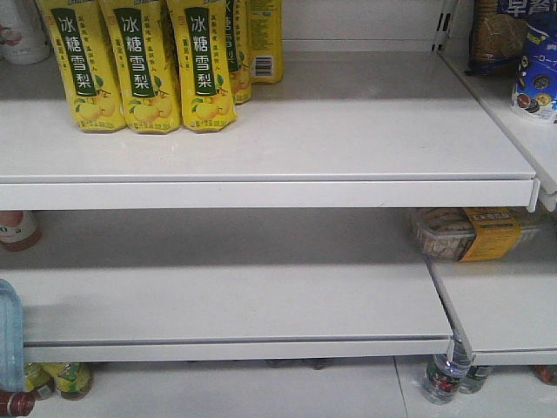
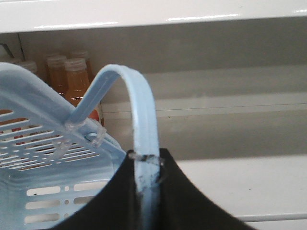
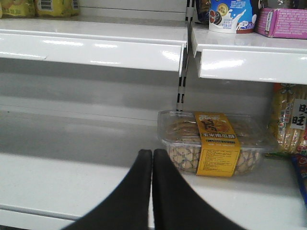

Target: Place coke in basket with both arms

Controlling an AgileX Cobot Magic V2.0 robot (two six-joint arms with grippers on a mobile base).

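Three white shelves (image 1: pixel 261 131) stack up in the front view, set against a pale back wall. On the top one, yellow drink pouches (image 1: pixel 139 65) stand in a row at the left; snack packs sit on the next bay to the right. A clear biscuit tray (image 1: pixel 466 233) with a yellow band lies on the middle shelf at the right, and bottles (image 1: pixel 444 379) stand on the lowest shelf.

No coke can shows in any view.

The basket (image 2: pixel 43 143) fills the lower left of the left wrist view, its slotted wall tilted, with amber bottles (image 2: pixel 72 79) behind it on a shelf. Its handle (image 2: pixel 141 124) arches up and runs down into the left gripper (image 2: pixel 148 182), whose black jaws are closed around it.

The right gripper (image 3: pixel 152 158) points level toward the white shelf from in front of it, its jaws pressed together with nothing between them, tips well short of the biscuit tray (image 3: pixel 211 143). Above it, a cup (image 3: pixel 232 14) and a pink box (image 3: pixel 283 21) stand on the upper shelf.
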